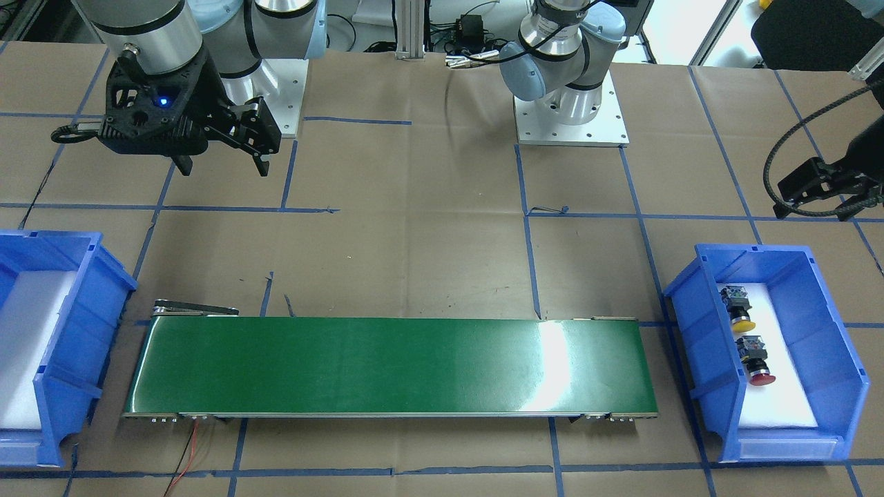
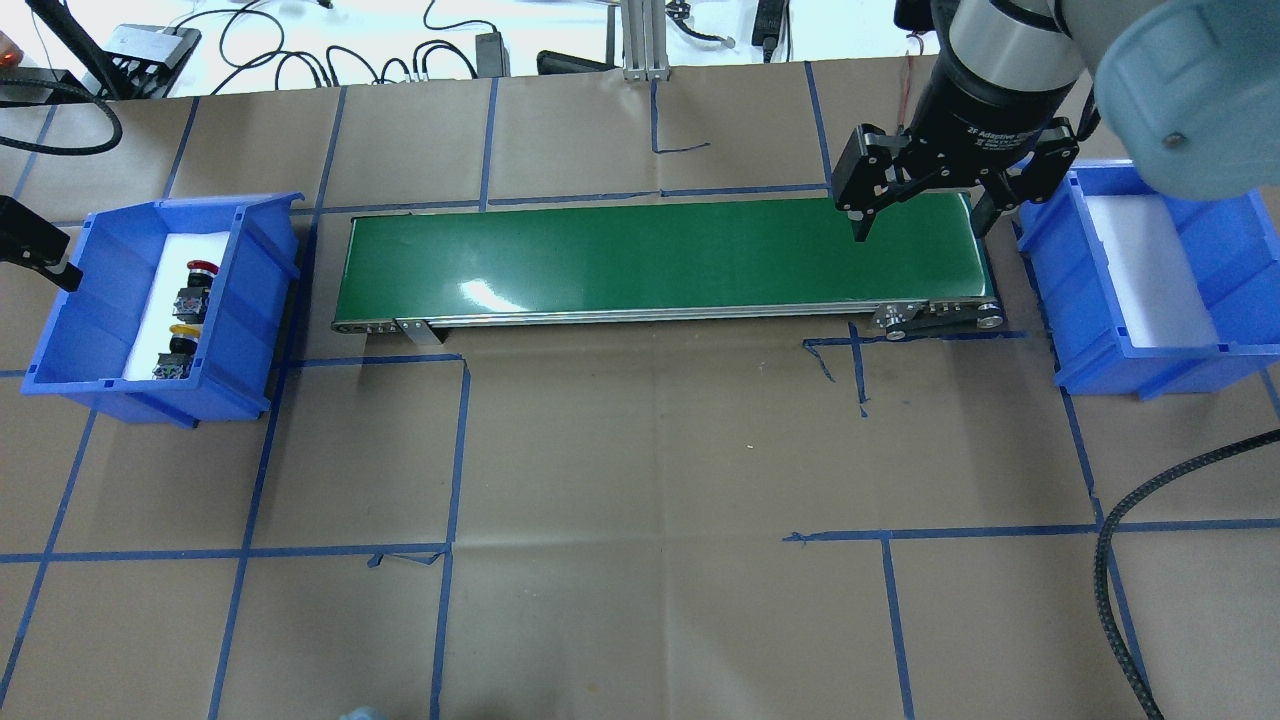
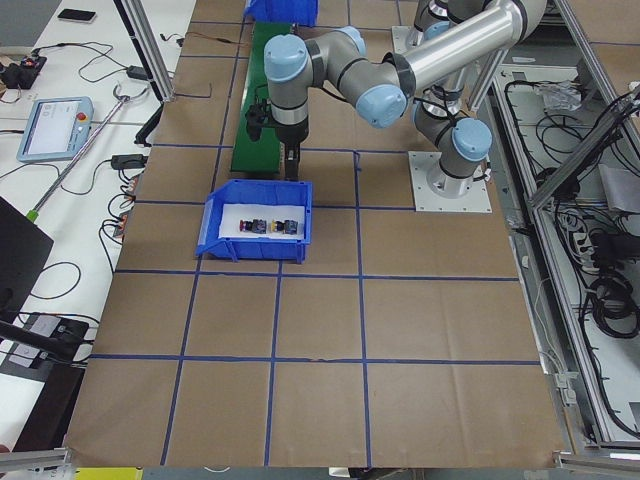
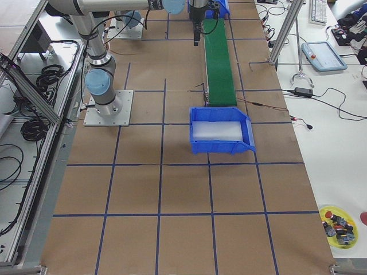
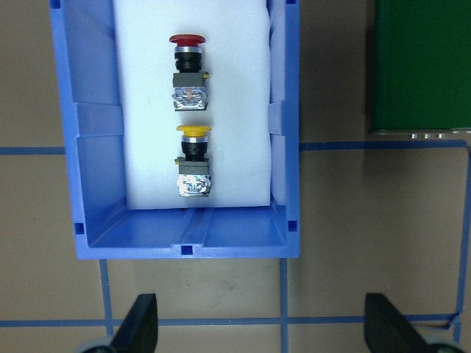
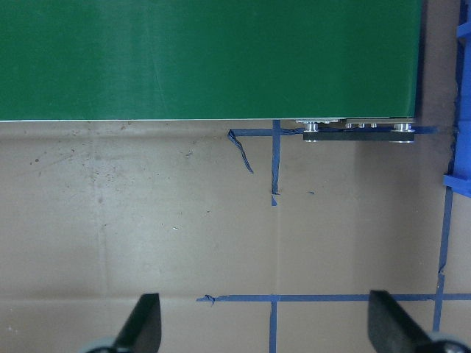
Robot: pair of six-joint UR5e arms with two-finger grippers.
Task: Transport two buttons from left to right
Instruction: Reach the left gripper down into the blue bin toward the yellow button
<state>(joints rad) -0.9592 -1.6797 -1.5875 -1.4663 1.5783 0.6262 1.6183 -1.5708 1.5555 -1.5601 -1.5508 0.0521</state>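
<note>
Left gripper (image 5: 261, 320) hangs spread wide and empty. It points straight down over bare paper just on the robot's side of the left bin (image 5: 88, 147), not yet above its floor. Both buttons lie on the white foam (image 5: 147, 110) in that bin, end to end, caps away from the robot. The yellow button (image 5: 193, 163) is nearer the gripper and the red button (image 5: 188, 70) is beyond it, with a small gap between them. The step in hand looks to be the first pick, and the yellow one seems the easy choice. The jaws already stand crosswise to it, so go forward until they straddle the black body or grey block. Descend clear of the bin walls and close on the flat sides, not the round cap, which would likely slip. The belt (image 2: 650, 250) lies between the bins, so its left end seems the drop spot. Right gripper (image 2: 922, 228), also spread and empty, points down by the belt's right end, just beside the right bin (image 2: 1050, 260).
</note>
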